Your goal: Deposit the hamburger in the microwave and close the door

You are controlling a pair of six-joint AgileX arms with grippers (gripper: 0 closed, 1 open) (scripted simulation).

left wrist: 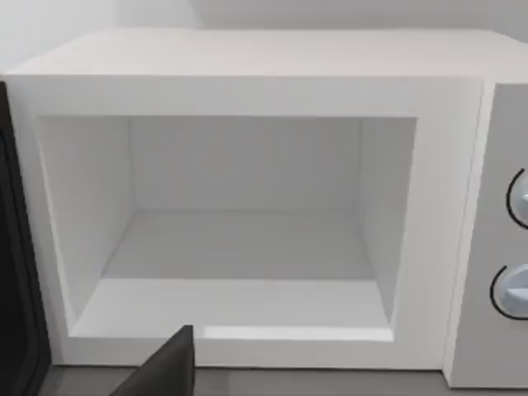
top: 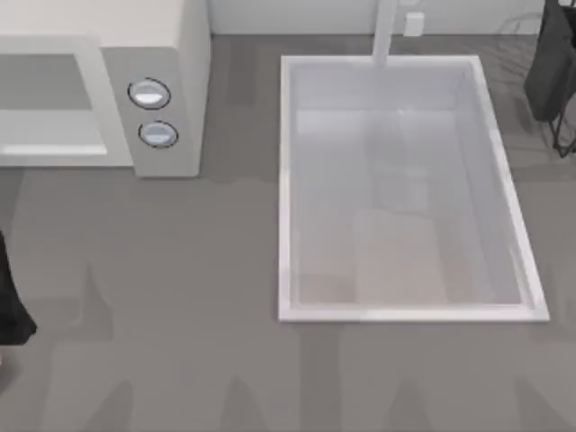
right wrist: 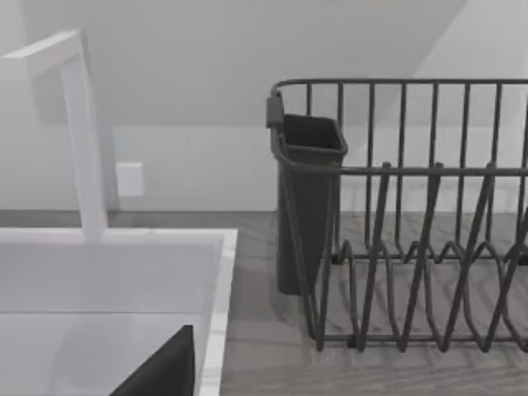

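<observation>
While the microwave (top: 171, 99) stood at the upper left of the top view, cavity open and bare in the left wrist view, no hamburger could be made out. Whether either claw was open could not be told. Judged step: locating the hamburger, then grasping it.

Matte black arm (top: 11, 306) (angular, unmarked) with a black wedge-shaped claw finger (left wrist: 165, 367).
</observation>
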